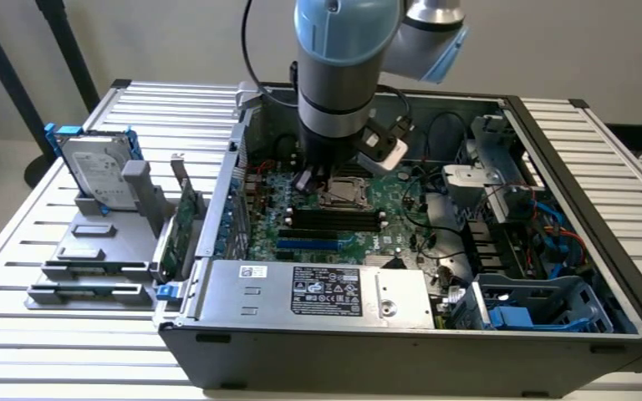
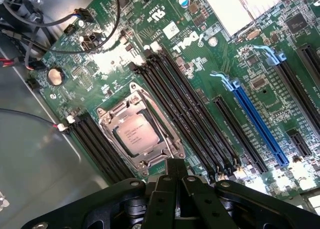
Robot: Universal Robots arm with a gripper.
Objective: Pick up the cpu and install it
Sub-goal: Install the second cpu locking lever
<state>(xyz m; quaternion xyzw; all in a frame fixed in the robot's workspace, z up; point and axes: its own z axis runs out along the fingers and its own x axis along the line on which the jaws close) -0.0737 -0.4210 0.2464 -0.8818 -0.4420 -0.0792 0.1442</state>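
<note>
Already, cpu (image 2: 136, 134) in socket (image 2: 141, 130).

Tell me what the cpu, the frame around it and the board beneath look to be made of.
The cpu: a matte silver-grey metal top, judging by its dull sheen and printed marks. The socket frame: brighter bare metal, likely stamped steel, glinting at its edges. The motherboard: glossy green laminate, probably fibreglass, with white lettering.
</note>
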